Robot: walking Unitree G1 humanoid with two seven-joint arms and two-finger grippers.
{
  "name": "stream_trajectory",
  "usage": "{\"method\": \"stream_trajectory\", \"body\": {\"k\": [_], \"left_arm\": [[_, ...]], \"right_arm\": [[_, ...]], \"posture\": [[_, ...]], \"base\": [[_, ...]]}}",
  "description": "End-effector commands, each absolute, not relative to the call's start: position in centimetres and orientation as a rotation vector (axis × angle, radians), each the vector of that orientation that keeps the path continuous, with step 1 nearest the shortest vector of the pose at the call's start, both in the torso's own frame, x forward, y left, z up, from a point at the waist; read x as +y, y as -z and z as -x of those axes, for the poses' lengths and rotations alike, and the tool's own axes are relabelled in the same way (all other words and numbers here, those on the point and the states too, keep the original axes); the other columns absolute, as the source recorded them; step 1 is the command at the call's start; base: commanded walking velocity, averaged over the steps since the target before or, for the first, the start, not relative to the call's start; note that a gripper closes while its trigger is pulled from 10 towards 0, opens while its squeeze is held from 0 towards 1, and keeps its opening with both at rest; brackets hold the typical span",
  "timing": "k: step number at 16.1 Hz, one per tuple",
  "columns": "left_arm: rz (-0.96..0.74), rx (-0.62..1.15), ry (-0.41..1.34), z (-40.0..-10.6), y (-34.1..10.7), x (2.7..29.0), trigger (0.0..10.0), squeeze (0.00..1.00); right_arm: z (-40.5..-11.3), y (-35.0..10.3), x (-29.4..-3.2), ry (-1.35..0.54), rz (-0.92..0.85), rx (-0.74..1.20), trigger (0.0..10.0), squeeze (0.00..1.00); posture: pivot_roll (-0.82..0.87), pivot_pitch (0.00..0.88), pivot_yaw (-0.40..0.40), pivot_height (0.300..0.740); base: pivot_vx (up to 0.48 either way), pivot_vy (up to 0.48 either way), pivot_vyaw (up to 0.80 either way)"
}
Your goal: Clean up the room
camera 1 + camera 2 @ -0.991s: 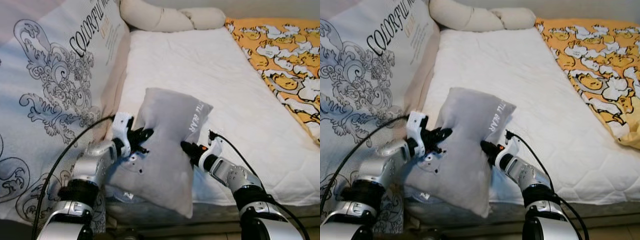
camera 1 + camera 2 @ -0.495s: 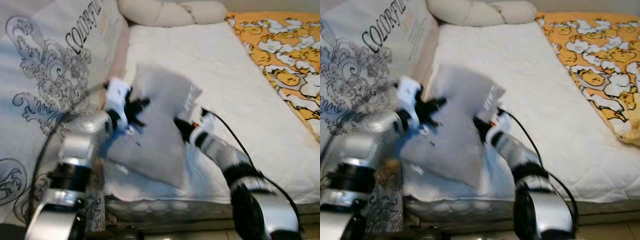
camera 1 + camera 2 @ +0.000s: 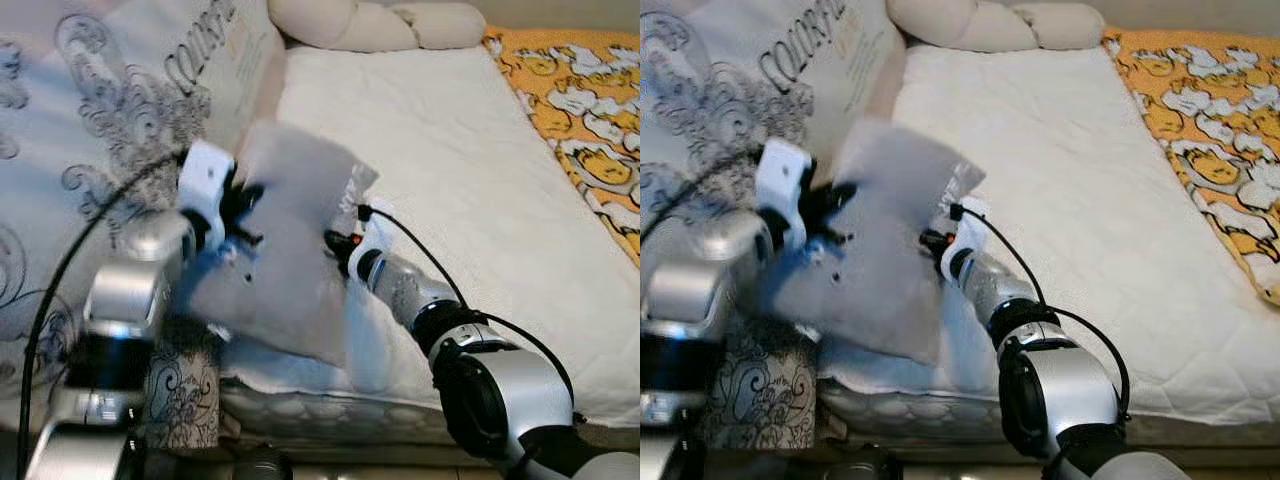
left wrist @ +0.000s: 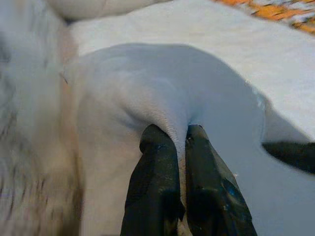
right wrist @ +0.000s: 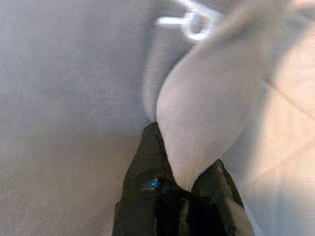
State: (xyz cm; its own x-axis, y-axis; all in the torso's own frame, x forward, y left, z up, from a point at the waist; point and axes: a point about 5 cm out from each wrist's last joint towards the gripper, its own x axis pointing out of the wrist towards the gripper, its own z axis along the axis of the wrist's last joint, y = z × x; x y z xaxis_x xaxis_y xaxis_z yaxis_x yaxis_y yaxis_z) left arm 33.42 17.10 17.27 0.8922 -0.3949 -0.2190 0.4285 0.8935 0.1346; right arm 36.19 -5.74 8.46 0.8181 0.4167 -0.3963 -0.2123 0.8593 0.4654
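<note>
Left wrist view gives the clearest evidence of the grip: the left gripper (image 4: pixel 178 142) has its two black fingers (image 4: pixel 156 162) pressed together on a raised fold of the grey pillow (image 4: pixel 197 98), the cloth bunched up between them. The right wrist view shows the same on the other side, where the right gripper (image 5: pixel 173 162) is pinched onto a thick ridge of the pillow's fabric near some white printed lettering.

From the head cameras, the grey pillow (image 3: pixel 290 250) hangs between the two arms above the near edge of the bed (image 3: pixel 470 180), with the left gripper (image 3: pixel 240 205) on its left side and the right gripper (image 3: pixel 338 245) on its right. Taking it from both sides keeps the soft, floppy thing spread and off the mattress; a single pinch would probably let it sag and swing. The picture is smeared around the pillow and the left arm, so whether its lower edge touches the mattress is hard to say.

A large white cushion with scroll print (image 3: pixel 120 130) leans along the left of the bed, a cream bolster (image 3: pixel 370 22) lies at the head, and an orange patterned blanket (image 3: pixel 590 120) covers the right side. The pillow looks bound for the head of the bed, though that is only a guess.
</note>
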Motion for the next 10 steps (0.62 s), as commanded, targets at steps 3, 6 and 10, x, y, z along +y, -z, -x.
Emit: {"method": "stream_trajectory", "body": {"k": [3,6,10], "left_arm": [[-0.275,0.092,0.311,-33.5,-17.0,17.6,0.0,0.0],[-0.382,-0.057,0.17,-33.7,-19.2,18.5,0.0,0.0],[-0.404,-0.206,0.14,-33.9,-21.3,17.8,0.0,0.0]], "right_arm": [[-36.9,-8.8,-7.5,-0.227,-0.363,0.47,10.0,0.0],[-37.2,-9.1,-8.4,-0.192,-0.337,0.427,10.0,0.0],[-37.6,-9.8,-8.7,-0.15,-0.358,0.362,10.0,0.0]], "posture": [[0.37,0.0,-0.025,0.74],[0.43,0.0,-0.03,0.74],[0.43,0.0,-0.036,0.74]], "base": [[0.0,0.0,0.0],[0.0,0.0,0.0],[0.0,0.0,0.0]]}}
